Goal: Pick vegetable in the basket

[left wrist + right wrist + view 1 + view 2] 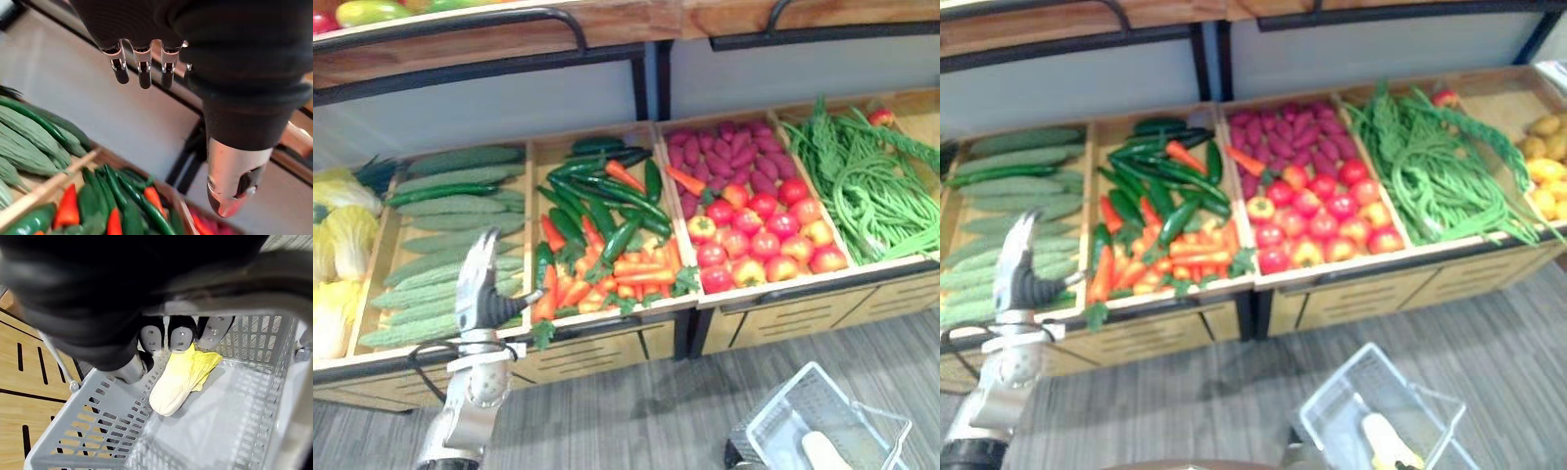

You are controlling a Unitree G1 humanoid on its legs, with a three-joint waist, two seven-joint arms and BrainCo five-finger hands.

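A grey plastic basket [773, 411] hangs low at the right, in front of the stand, with one pale yellow napa cabbage [181, 377] lying in it. My right hand [181, 335] has its fingers curled round the basket's handle [234, 289]. My left hand [478, 284] is raised before the front edge of the crate of green gourds [450, 225]. Its fingers [142, 63] are straight and hold nothing. Beside that crate is one with green peppers and carrots [597, 225].
The sloping wooden stand also holds napa cabbages [337, 245] at the far left, purple sweet potatoes and tomatoes [754, 206], long beans [871, 186] and yellow produce [1547, 166] at the far right. An upper shelf [460, 39] overhangs the back. Grey floor lies in front.
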